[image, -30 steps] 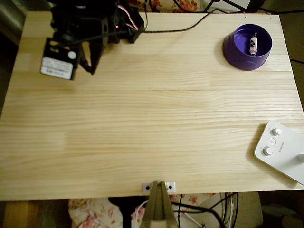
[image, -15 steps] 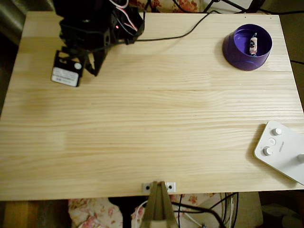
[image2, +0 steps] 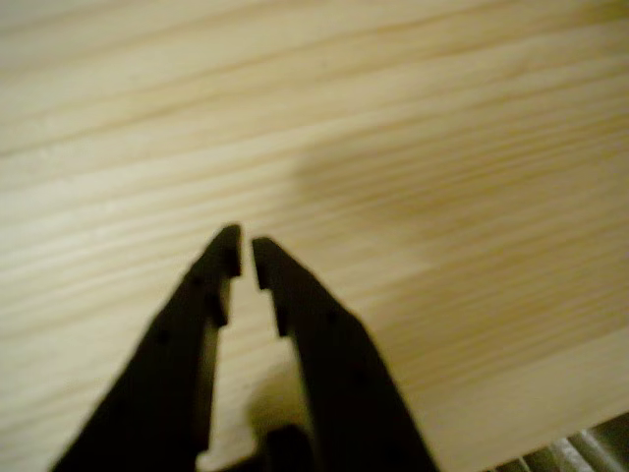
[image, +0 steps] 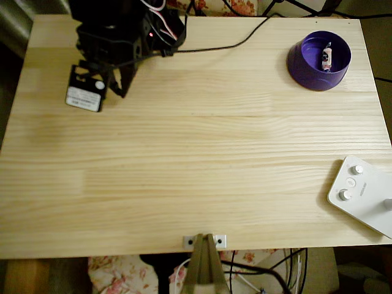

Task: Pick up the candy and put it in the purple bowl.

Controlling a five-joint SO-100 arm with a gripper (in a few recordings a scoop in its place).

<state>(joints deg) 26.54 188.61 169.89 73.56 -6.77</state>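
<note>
The candy (image: 326, 58) is being seen lying inside the purple bowl (image: 304, 64), on the lighter violet floor, toward the bowl's 3 o'clock side in the overhead view. The bowl is being kept at about 2 o'clock on the pine table (image: 196, 159), well apart from the arm. The placing step is therefore being judged as already done.

The gripper (image: 116, 86) is being held near 10 o'clock on the table, folded close under the black arm body (image: 116, 30). Compared with a second ago, the arm is being seen shifted slightly away from the table's far edge, and the labelled block (image: 84, 95) on it is lying further toward the table's centre; over the last half second nothing is being seen to move. This is being read as a move to rest that is now finished or nearly so.

In the wrist view the gripper (image2: 246, 258) is being shown with its two black fingers nearly pressed together, only a thin slit left between the tips, and nothing pinched there. Bare wood grain is passing beneath them.

A white device with knobs (image: 361, 193) is sitting at about 4 o'clock, untouched and of no concern to the task.
</note>
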